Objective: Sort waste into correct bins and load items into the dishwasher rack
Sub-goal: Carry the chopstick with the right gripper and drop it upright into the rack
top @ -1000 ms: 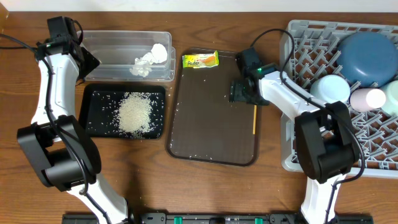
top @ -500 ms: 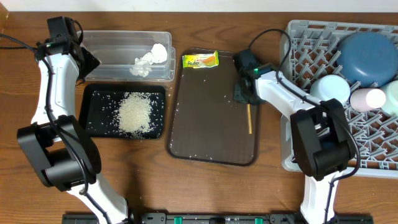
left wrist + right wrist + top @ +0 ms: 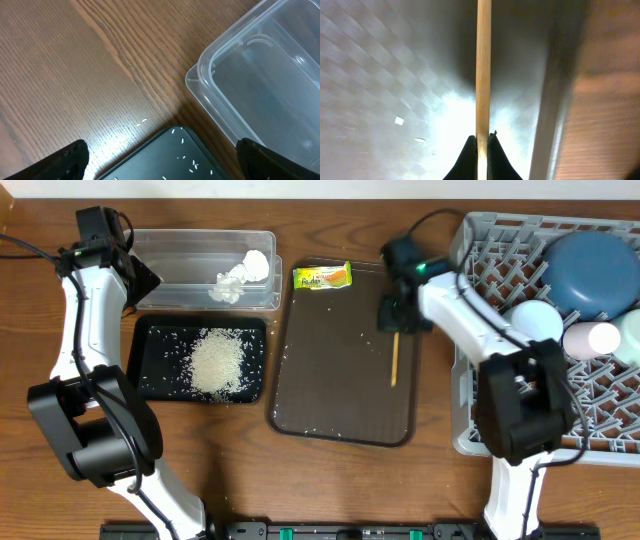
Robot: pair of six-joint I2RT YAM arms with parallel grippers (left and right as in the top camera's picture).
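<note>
My right gripper (image 3: 396,328) is shut on the far end of the thin wooden stick (image 3: 394,365) over the brown serving tray (image 3: 330,380). In the right wrist view the stick (image 3: 483,65) runs straight out from between the pinched tips of that gripper (image 3: 483,142). My left gripper (image 3: 140,280) hangs open with nothing in it at the left end of the clear tub (image 3: 200,250), over a corner of the black tray (image 3: 175,150). The tissue (image 3: 240,278) lies in the tub. A rice heap (image 3: 217,363) lies in the black tray (image 3: 150,340). The wrapper (image 3: 322,277) lies at the serving tray's far edge.
The grey rack (image 3: 465,440) at the right holds a dark blue plate (image 3: 590,270), a pale blue bowl (image 3: 532,322), a second bowl (image 3: 630,335) and a pink cup (image 3: 592,340). Loose grains dot the serving tray and the wood near the tub (image 3: 260,75).
My right gripper has shut on the stick and carried it a little left and toward the far side of the tray. The left arm has not moved.
</note>
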